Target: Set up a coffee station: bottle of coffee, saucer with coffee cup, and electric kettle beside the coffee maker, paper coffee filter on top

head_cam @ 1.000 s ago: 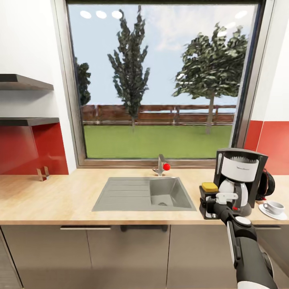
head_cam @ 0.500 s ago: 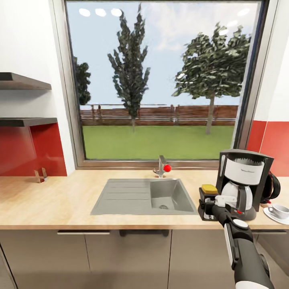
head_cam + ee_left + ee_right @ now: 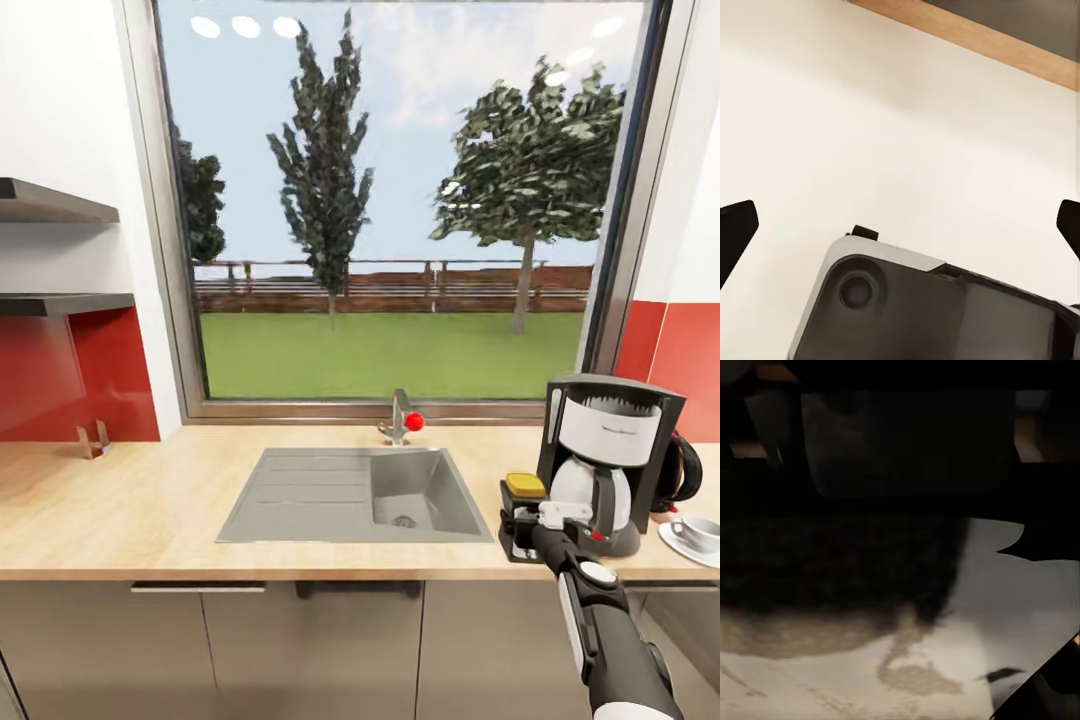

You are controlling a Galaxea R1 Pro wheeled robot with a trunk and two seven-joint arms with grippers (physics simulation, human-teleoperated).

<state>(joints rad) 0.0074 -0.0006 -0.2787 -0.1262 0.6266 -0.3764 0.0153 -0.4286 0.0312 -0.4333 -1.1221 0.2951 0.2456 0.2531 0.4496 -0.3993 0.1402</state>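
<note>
Right pincer [image 3: 522, 522] closed around the upright coffee bottle [image 3: 523, 497] on the desk [image 3: 130, 510] — coffee maker [image 3: 607, 460] just beside, to its right; left pincer wide open, empty.

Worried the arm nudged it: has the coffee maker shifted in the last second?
No. The coffee maker keeps its place beside the sink; the camera moved.

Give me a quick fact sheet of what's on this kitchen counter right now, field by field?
Coffee maker: on countertop, right of sink
Bottle of coffee: yellow cap, gripped by right tool, beside the maker
Electric kettle: behind the maker
Coffee cup: on saucer
Kitchen shelf: upper left
</note>
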